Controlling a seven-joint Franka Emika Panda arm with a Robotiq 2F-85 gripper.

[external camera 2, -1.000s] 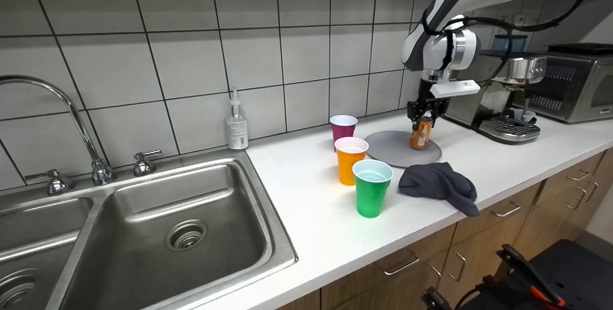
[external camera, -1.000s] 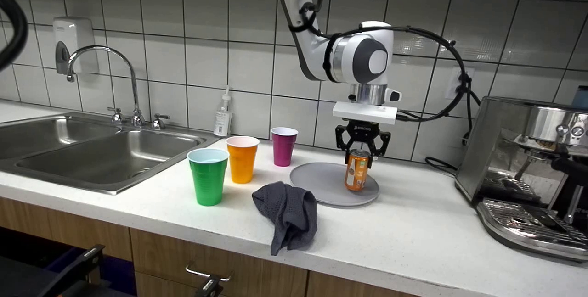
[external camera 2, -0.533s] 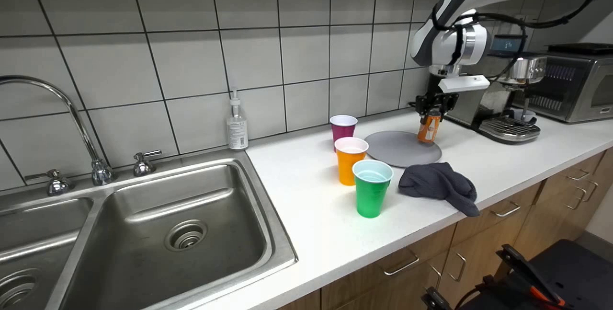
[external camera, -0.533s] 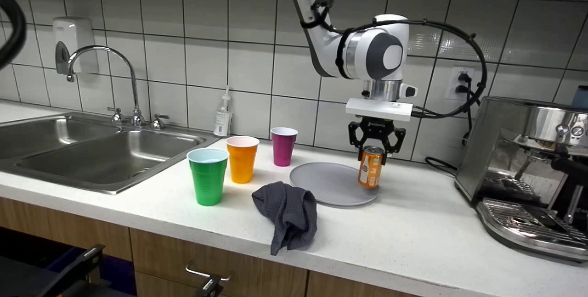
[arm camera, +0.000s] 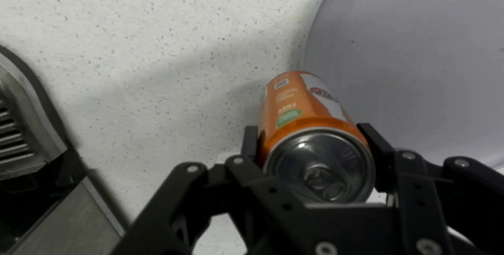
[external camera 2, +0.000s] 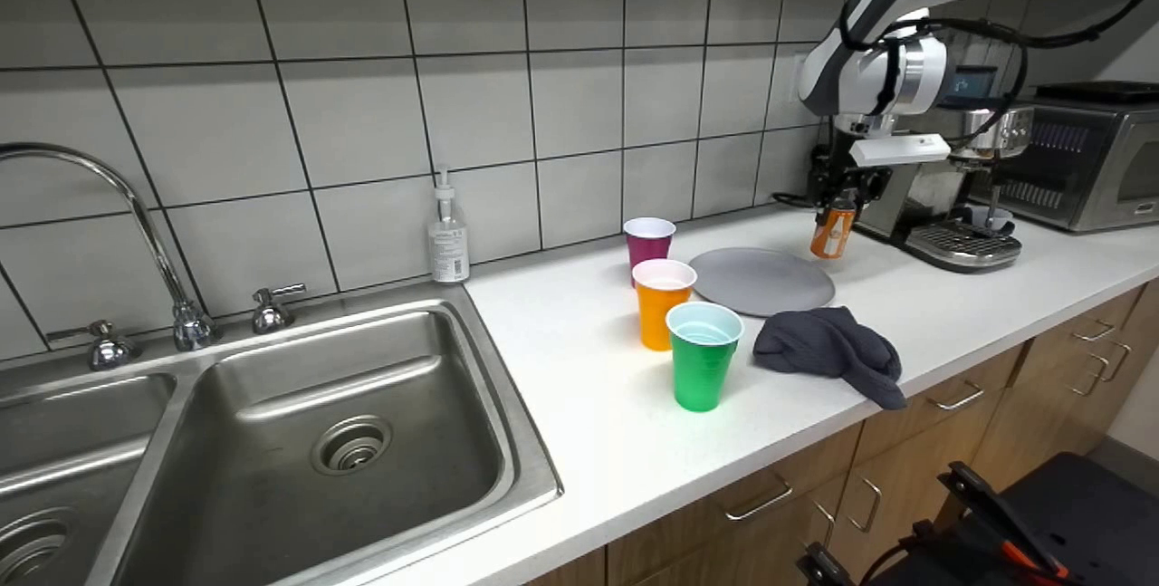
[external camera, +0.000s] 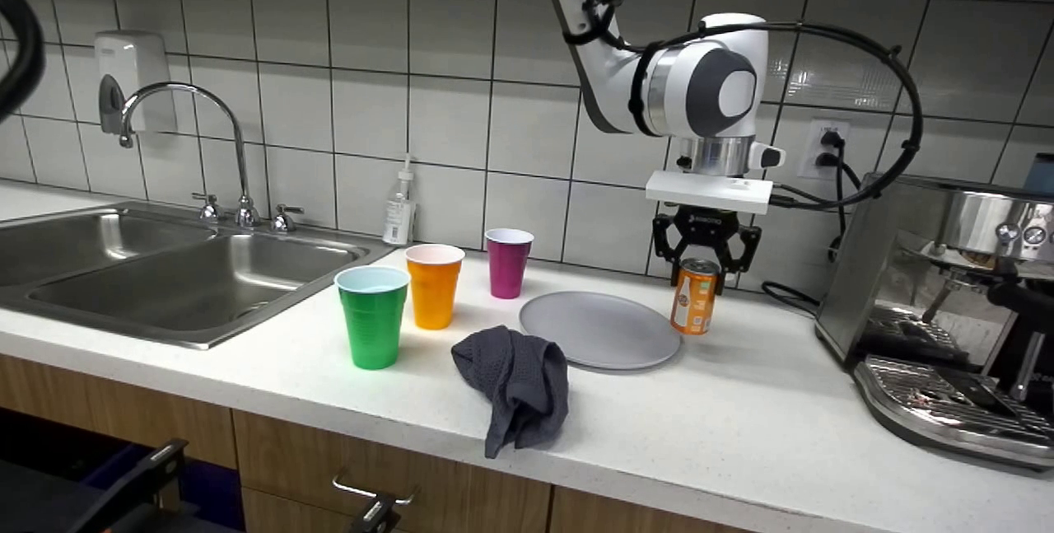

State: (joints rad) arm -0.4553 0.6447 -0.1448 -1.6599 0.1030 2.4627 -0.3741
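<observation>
An orange soda can [external camera: 694, 306] is gripped upright, or nearly so, between the black fingers of my gripper [external camera: 697, 280]. In the wrist view both fingertip pads [arm camera: 249, 142] press against opposite sides of the can [arm camera: 299, 97], whose silver lid faces the camera. The can is just past the rim of a flat grey plate [external camera: 597, 331] and seems slightly raised over the white counter; how large the gap is, I cannot tell. Nothing stands on the plate in both exterior views. The can's far side and base are hidden in the wrist view.
Green [external camera: 375, 323], orange [external camera: 434, 290] and purple [external camera: 509, 265] cups stand near the sink [external camera 2: 362, 441]. A dark grey cloth [external camera: 519, 389] lies crumpled before the plate. An espresso machine [external camera: 947, 269] stands beyond the can. The tiled wall runs close behind the arm.
The can, held throughout, has travelled from the plate to beyond its edge, toward the espresso machine, and a little upward. The arm moved along with it; cups, cloth and plate stayed put.
</observation>
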